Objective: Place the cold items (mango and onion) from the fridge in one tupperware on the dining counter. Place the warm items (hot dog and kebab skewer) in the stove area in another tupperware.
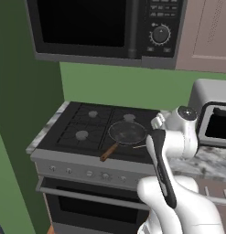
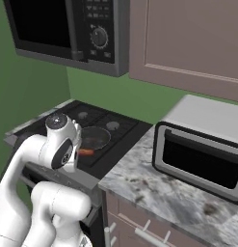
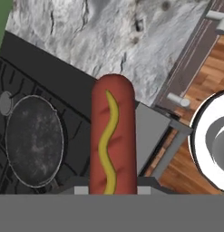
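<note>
A hot dog [image 3: 112, 136] with a yellow mustard line stands lengthwise between my fingers in the hand view. My gripper [image 3: 112, 190] is shut on it and holds it above the stove's right edge. In the right base view the hot dog [image 2: 85, 152] shows as a red bit beside my wrist, just in front of the dark frying pan [image 2: 94, 137]. The pan [image 3: 34, 140] lies empty on the black cooktop [image 1: 87, 123], its wooden handle toward the front. The mango, onion, kebab skewer and tupperware are out of view.
A toaster oven [image 2: 197, 159] stands on the marble counter [image 2: 149, 193] right of the stove. A microwave [image 1: 110, 27] hangs above the cooktop. Cabinet drawers with handles and wooden floor [image 3: 208, 81] lie below the counter edge.
</note>
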